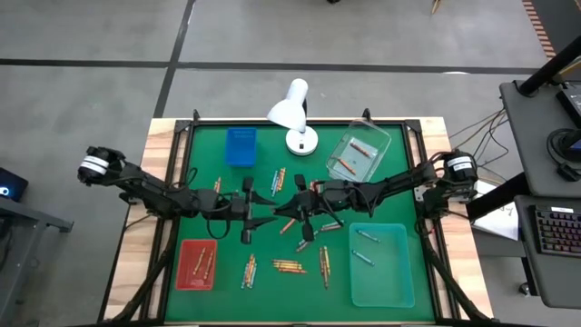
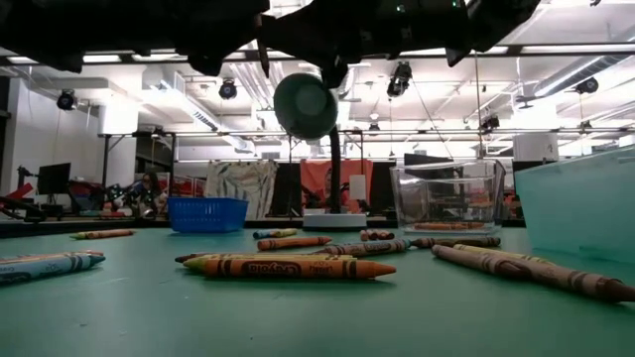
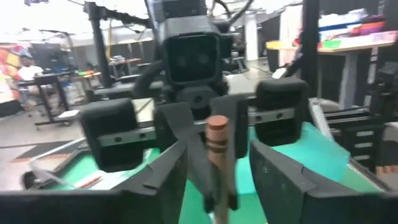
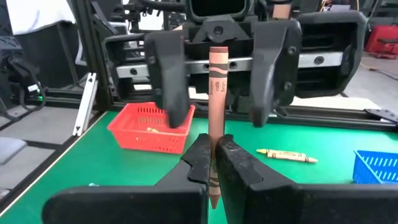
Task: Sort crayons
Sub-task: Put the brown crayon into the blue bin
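My two grippers meet nose to nose above the middle of the green mat [image 1: 218, 300]. My right gripper [image 4: 213, 146], also seen from above [image 1: 295, 213], is shut on a brown crayon [image 4: 217, 93] that stands upright. My left gripper [image 3: 217, 168], seen from above [image 1: 270, 215], is open. Its fingers [image 4: 171, 74] stand on either side of the crayon's upper part without touching it. Several more crayons [image 1: 289, 266] lie flat on the mat; they show close up in the low view [image 2: 288, 267]. My right gripper pinches the brown crayon's lower part [image 4: 214, 163] between its two fingers. The fingers come in level from the table's right side and lie across the crayon. The crayon stands upright, flat end [image 4: 217, 51] up, pointed tip [image 4: 212, 202] below the fingers, clear of the mat.
A red tray [image 1: 196, 263] with crayons stands near left, a blue tray [image 1: 241, 145] far left, a clear box [image 1: 359, 154] far right and a pale teal tray [image 1: 381, 265] near right. A white lamp [image 1: 292, 113] stands at the far middle.
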`<state>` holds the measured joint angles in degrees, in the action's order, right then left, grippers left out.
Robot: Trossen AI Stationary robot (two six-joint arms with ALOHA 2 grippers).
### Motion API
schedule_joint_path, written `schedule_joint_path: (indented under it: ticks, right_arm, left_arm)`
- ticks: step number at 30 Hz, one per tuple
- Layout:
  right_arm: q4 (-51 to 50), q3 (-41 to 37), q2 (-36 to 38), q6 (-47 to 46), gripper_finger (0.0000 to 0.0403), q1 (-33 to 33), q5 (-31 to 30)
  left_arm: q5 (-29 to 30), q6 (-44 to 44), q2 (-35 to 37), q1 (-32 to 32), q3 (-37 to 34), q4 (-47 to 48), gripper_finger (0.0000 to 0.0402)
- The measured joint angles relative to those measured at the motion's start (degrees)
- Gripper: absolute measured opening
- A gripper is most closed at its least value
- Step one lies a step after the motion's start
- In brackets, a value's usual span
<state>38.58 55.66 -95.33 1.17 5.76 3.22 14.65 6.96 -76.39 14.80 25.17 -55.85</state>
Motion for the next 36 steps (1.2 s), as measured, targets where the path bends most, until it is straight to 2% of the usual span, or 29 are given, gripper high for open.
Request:
schedule_joint_path:
  ticks: [9, 15, 21, 23, 27, 31, 36]
  right_arm:
    - [-0.98, 0.0, 0.0, 0.34, 0.0011, -0.04, -0.5]
    - [-0.8, 0.38, 0.0, -0.29, 0.0034, -0.07, -0.61]
    - [-0.69, 1.21, 0.0, -0.35, 0.0106, 0.0, -2.67]
    - [-1.58, 1.25, 0.19, -0.43, 0.0128, 0.0, -3.7]
    - [-5.38, 1.25, 1.69, -1.8, 0.0158, -0.02, -7.01]
    - [-9.56, 1.25, 4.06, -3.79, 0.0169, 0.0, -9.73]
    - [-11.15, 1.27, 5.95, -4.41, 0.0166, 0.0, -10.79]
  left_arm:
    - [1.25, 0.03, 1.24, 0.03, -0.35, 0.63, 0.0014]
    - [1.29, -0.94, 1.47, 0.03, -0.29, 0.63, 0.0017]
    - [2.07, -1.13, 1.7, -0.02, 0.35, 2.0, 0.0003]
    - [4.19, -1.8, 2.42, -0.02, 0.49, 3.91, 0.0003]
    - [10.82, -3.86, 6.42, -0.1, 1.06, 15.02, 0.0003]
    - [18.97, -9.01, 13.22, -1.67, 3.09, 32.85, 0.0003]
    - [22.35, -15.57, 20.07, -7.34, 6.93, 54.92, 0.0003]
